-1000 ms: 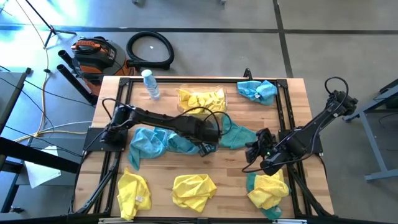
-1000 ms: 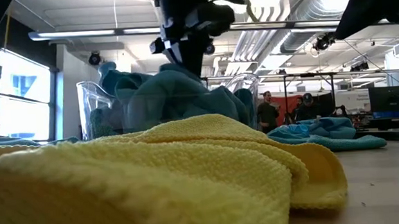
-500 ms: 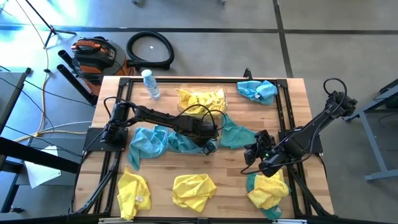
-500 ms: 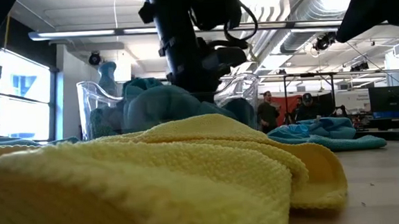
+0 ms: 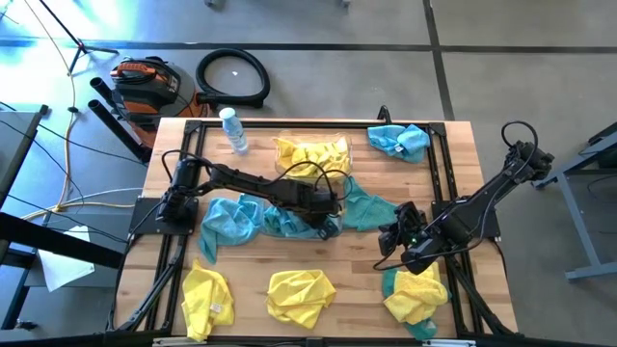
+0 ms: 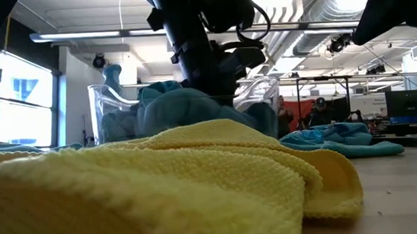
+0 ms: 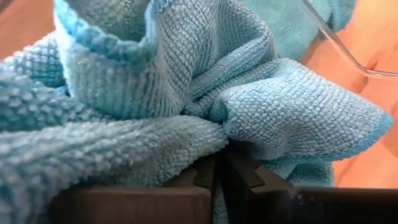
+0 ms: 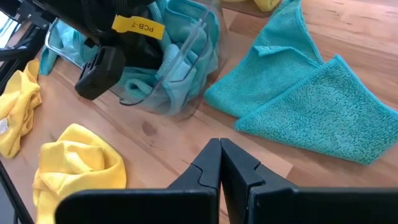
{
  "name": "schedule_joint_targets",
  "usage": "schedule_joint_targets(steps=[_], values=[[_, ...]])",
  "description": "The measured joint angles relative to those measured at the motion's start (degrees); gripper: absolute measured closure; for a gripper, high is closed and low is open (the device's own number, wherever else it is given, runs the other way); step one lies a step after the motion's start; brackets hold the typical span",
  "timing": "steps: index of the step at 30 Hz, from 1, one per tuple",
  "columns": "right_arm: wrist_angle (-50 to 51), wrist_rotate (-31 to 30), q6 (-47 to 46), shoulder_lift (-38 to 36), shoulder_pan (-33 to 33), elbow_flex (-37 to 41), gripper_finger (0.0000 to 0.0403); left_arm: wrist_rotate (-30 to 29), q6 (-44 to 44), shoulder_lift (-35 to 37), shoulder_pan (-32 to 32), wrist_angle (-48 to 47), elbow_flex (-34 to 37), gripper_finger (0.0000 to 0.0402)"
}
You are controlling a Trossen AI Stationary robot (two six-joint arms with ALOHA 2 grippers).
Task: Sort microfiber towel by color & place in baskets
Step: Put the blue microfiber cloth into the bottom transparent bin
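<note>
Two baskets: a near clear bin (image 5: 301, 218) heaped with teal towels (image 6: 182, 108); a far bin (image 5: 313, 154) holding yellow towels (image 5: 310, 152).
Label: yellow tag (image 8: 137, 27) reading "PCB-7", on the left arm.
Left gripper (image 7: 219, 176): fingers pinched on a teal towel (image 7: 205, 93) inside the near bin.
Right gripper (image 8: 221, 163): closed, empty, above bare wood beside a flat teal towel (image 8: 298, 106).
Loose towels: three yellow ones (image 5: 300, 294) along the front edge.

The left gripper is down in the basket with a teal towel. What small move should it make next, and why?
Probably open the fingers and let go. The left gripper is low inside the clear basket of teal towels, its fingers pinching a fold of the teal towel, so the towel is already where it belongs. After release, lifting straight up seems wise. The right gripper waits shut above the table.
</note>
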State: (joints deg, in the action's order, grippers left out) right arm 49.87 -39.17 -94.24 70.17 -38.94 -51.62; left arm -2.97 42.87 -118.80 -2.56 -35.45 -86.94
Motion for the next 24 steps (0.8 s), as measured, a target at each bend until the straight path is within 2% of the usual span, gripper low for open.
schedule_joint_targets(steps=[8, 14, 24], values=[[0.00, -0.01, 0.04, 0.00, 0.00, 0.00, 0.0403, 3.99, -0.32, 0.53, 0.83, 0.79, -0.02, 0.0338], [0.45, -0.02, 0.17, -0.03, 0.00, 0.00, 0.0403, 3.80, 0.50, 4.68, 1.15, 0.26, 0.00, 0.0326], [0.66, -0.03, 0.35, -0.04, 0.00, 0.00, 0.0403, -3.72, 1.27, 16.64, 1.13, -4.77, -0.02, 0.0326]])
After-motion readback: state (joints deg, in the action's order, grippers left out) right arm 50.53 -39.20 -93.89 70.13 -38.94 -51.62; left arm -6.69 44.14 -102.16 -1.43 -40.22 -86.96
